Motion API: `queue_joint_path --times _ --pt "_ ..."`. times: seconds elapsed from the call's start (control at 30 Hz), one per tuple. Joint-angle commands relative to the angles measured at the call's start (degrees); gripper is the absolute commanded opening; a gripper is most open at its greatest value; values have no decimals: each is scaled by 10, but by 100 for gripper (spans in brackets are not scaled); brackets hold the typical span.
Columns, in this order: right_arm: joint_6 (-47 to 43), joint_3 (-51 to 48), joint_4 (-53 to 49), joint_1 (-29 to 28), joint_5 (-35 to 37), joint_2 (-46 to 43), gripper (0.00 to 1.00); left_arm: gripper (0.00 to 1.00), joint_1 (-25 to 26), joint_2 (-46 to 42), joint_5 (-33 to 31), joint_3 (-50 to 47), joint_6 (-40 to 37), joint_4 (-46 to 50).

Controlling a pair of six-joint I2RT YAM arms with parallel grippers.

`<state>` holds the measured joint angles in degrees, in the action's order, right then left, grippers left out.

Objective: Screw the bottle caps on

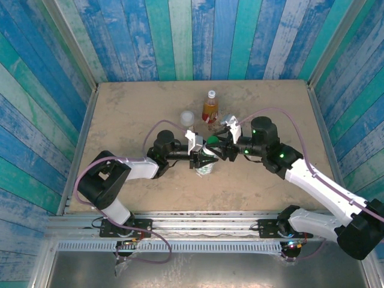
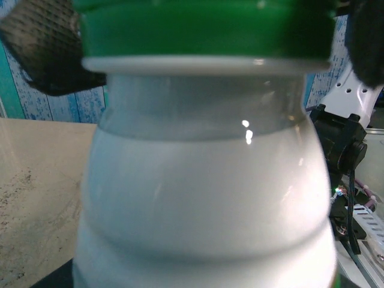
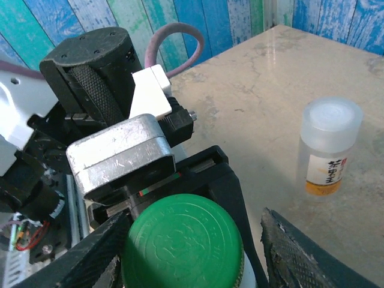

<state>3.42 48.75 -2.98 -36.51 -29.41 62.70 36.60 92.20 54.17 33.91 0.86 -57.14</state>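
place: robot lab booth | cues: blue plank walls point(image 1: 192, 36), table point(image 1: 138, 108), rail-bolted arms point(image 1: 135, 168)

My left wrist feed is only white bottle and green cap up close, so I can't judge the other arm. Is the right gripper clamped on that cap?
Observer: Not clamped. The right gripper straddles the green cap, but the right wrist view shows a gap between the cap and one finger.
Operator: Are the other bottles capped?
Observer: The short clear bottle stands off to the side with its whitish cap on.
Operator: And the amber one?
Observer: The amber bottle stands upright beyond the white bottle in the top view. Its top is too small to judge.
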Motion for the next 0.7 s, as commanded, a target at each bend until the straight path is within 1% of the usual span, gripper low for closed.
queue_joint_path --times 0.0,0.07,0.13,0.23,0.3,0.37,0.4,0.47,0.53,0.6,0.67 --pt "1 13 15 2 -18 9 48 44 1 20 3 13 -11 6" --pt "0 14 12 2 -13 11 38 45 1 21 -10 12 -14 9" --pt "-3 14 8 2 -5 11 34 45 1 20 -26 10 -18 15" --pt "-16 13 -2 2 -3 9 33 46 1 19 -35 9 -18 13" --pt "-29 12 -8 2 -17 6 33 48 1 19 -26 7 -13 6" --pt "-44 9 -9 2 -43 -1 29 55 0 21 -8 11 -9 6" --pt "-52 9 -9 2 -57 -4 28 62 1 23 0 12 -8 3" --pt "-71 7 -13 2 -87 -10 27 69 0 25 6 9 0 -10" --pt "-90 11 -27 3 -108 -11 27 73 0 23 10 8 5 -17" --pt "-113 17 -48 2 -117 -11 27 72 1 23 18 9 9 -19" --pt "-136 24 -69 4 -130 -10 27 68 1 23 32 9 9 -18"
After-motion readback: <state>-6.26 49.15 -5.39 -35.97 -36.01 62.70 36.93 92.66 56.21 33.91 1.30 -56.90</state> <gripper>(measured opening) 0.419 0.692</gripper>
